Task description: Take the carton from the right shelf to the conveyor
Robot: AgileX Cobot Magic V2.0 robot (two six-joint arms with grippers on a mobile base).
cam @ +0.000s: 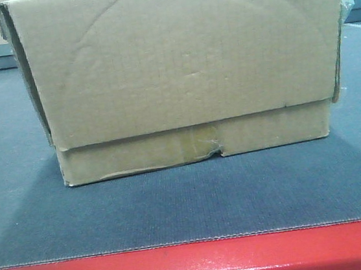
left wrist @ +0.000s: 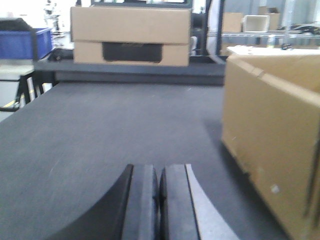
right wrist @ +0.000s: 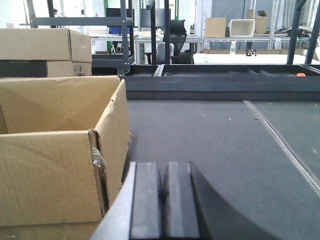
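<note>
No words, numbers or brand marks can be read in any view. The carton (cam: 186, 69) on the conveyor (cam: 188, 206) shows plain brown faces with only creases and tape. In the right wrist view, a second cardboard box (right wrist: 45, 52) behind it bears a small dark printed patch on its side, too blurred to make out.

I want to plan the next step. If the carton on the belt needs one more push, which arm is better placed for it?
Neither clearly. The carton rests on the conveyor, with the shut left gripper and shut right gripper on opposite sides, both free. Right looks slightly closer.
</note>
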